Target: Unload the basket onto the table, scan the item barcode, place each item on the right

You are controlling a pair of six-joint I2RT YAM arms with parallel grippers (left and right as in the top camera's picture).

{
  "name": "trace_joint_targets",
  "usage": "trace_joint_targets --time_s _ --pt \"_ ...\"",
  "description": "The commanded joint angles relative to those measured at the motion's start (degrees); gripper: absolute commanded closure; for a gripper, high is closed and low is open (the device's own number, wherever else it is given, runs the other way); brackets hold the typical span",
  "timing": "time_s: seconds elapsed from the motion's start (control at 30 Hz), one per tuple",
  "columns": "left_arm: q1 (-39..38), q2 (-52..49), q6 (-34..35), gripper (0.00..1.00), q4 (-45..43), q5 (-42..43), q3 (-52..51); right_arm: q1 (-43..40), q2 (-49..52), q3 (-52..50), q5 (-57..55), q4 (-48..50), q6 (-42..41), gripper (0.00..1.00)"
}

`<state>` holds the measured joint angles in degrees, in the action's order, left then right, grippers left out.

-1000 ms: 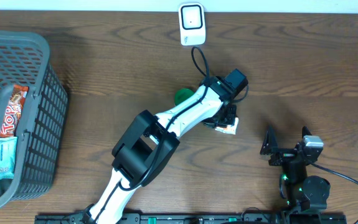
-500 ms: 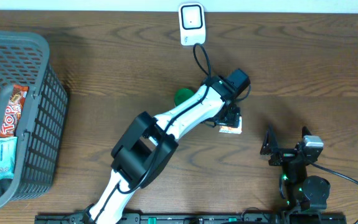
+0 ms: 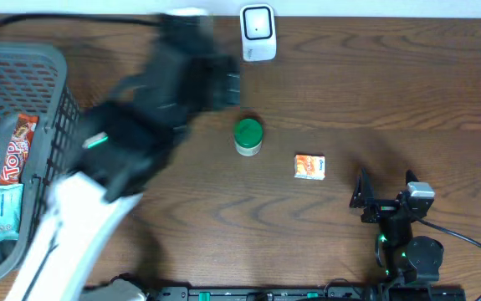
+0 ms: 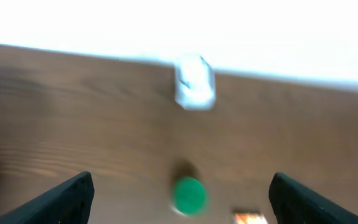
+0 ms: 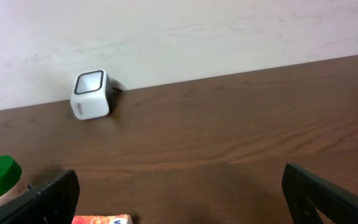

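Overhead: the orange packet point(image 3: 310, 166) lies right of centre, near the green-lidded jar point(image 3: 248, 136) and well below the scanner point(image 3: 258, 32). The left gripper point(image 4: 180, 183) and the right gripper point(image 5: 179, 186) both gape wide, empty.

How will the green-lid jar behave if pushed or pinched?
Jar stands upright, lid up: likely slides, not rolls, unless tipped; its round body would then probably roll. Looks rigid, so a pinch should not crush it.

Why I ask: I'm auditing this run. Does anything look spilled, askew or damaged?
Nothing stands out. The jar stands upright, the orange packet lies flat on the table apart from it, and the scanner sits at the far edge. No spill or damage shows.
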<state>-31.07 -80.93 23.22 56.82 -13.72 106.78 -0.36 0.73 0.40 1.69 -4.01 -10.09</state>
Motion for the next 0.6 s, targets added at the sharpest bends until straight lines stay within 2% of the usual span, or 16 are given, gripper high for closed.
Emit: trace_joint_targets --time_s 0.0,0.2,0.37,0.47,0.57 --pt "9.07 7.13 -2.54 0.09 1.55 -6.08 0.04 0.57 -0.09 -0.07 -0.09 -0.17 -0.37 0.01" --pt "33.9 15.63 0.0 0.08 6.1 -6.75 0.02 0.57 -0.09 -0.07 -0.09 -0.17 -0.37 0.01" --pt "52.74 14.69 6.62 0.08 11.76 -6.71 -0.79 0.57 -0.09 -0.07 -0.09 -0.17 -0.37 0.01" --pt "59.74 12.13 14.93 0.08 13.29 -6.34 -3.69 0.57 -0.09 -0.07 -0.09 -0.17 -0.37 0.01" --pt "63.08 8.57 18.69 0.08 13.31 -6.32 -8.17 0.57 -0.09 -0.07 -0.09 -0.17 -0.37 0.01"
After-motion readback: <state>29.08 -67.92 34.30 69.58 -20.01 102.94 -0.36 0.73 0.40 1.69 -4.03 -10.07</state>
